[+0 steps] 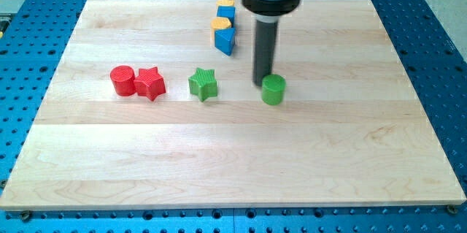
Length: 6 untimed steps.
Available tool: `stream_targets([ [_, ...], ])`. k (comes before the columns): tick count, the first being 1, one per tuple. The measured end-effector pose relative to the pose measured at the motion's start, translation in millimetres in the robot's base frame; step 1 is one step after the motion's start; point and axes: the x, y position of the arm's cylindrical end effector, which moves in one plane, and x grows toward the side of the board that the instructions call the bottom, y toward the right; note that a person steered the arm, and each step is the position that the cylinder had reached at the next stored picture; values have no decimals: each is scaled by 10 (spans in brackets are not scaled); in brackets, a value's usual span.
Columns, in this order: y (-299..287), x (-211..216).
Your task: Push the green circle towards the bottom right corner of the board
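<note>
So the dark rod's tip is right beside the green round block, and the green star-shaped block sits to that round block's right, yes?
Not quite: in the camera view the green star-shaped block lies to the view's left of the green round block, not its right. My tip is indeed right beside the round block.

My tip (263, 82) rests on the wooden board (219, 167), touching the green circle (273, 89) on its upper-left side; the green star (203, 84) lies to the view's left of them, apart; further toward the left edge, the red star (149, 83) and red cylinder (122, 80) touch; near the top edge, four blue-and-yellow blocks (225, 25) cluster beside the rod.
</note>
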Motion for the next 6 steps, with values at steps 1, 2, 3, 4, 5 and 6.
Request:
stream_targets([
  [1, 372, 197],
  [2, -85, 12],
  [3, -141, 487],
  [4, 645, 1220],
  [5, 495, 1238],
  [6, -196, 866],
])
